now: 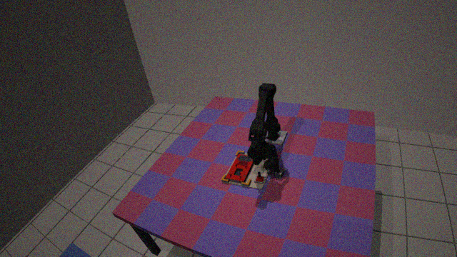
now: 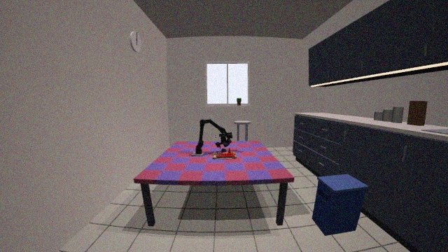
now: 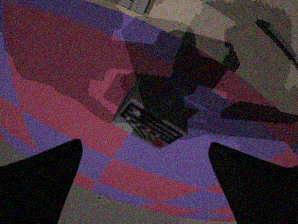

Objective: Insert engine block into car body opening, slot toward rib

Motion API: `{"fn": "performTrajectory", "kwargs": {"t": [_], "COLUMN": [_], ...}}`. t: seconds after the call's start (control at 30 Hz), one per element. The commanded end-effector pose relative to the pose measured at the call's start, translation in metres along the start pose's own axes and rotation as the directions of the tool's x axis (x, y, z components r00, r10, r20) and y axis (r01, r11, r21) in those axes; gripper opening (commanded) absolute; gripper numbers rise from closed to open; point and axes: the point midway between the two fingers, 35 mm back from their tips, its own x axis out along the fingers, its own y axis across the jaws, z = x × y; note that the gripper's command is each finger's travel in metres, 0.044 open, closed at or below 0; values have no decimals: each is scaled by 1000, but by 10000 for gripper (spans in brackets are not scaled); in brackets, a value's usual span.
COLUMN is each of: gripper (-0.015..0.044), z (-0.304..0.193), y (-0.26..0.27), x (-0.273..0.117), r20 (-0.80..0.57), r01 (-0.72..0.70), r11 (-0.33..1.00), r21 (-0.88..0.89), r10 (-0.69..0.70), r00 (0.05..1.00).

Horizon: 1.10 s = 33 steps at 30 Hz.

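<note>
The red car body [image 1: 246,166] [image 2: 229,155] lies flat on a pale board with yellow corners. A dark square opening [image 1: 238,172] shows in its near half; the rib cannot be made out. My gripper [image 3: 147,149] is wide open, with nothing between its fingers. It hangs tilted above the table, beside the car body on its right in the top view. A dark grey slotted block [image 3: 150,125], which looks like the engine block, is seen in the wrist view beyond the gap between the fingertips. What it rests on is hard to tell, and the arm hides that area in the top view.
A small red part with a dark upright knob [image 1: 259,178] stands on the pale board [image 1: 255,185], right of the car body. The yellow corners [image 1: 245,184] stand around the body. The arm's base plate [image 1: 282,137] [image 2: 197,154] is behind, on the checkered table [image 1: 221,214] [image 2: 204,175].
</note>
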Motion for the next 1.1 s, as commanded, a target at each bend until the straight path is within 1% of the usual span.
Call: {"fn": "performTrajectory", "kwargs": {"t": [0.0, 0.2, 0.43, 0.67, 0.97, 1.07], "gripper": [440, 440, 440, 440, 440, 440], "z": [-4, -9, -16, -23, -34, -34], "y": [2, 5, 8, 11, 15, 15], "x": [-2, -7, -14, -23, -37, -38], "r20": [62, 144, 241, 341, 464, 473], "r01": [54, 138, 250, 368, 509, 518], "r11": [990, 948, 855, 718, 492, 473], "r21": [-129, -288, -454, -590, -706, -712], "r10": [-46, -100, -152, -192, -220, -222], "r00": [997, 985, 958, 920, 858, 853]}}
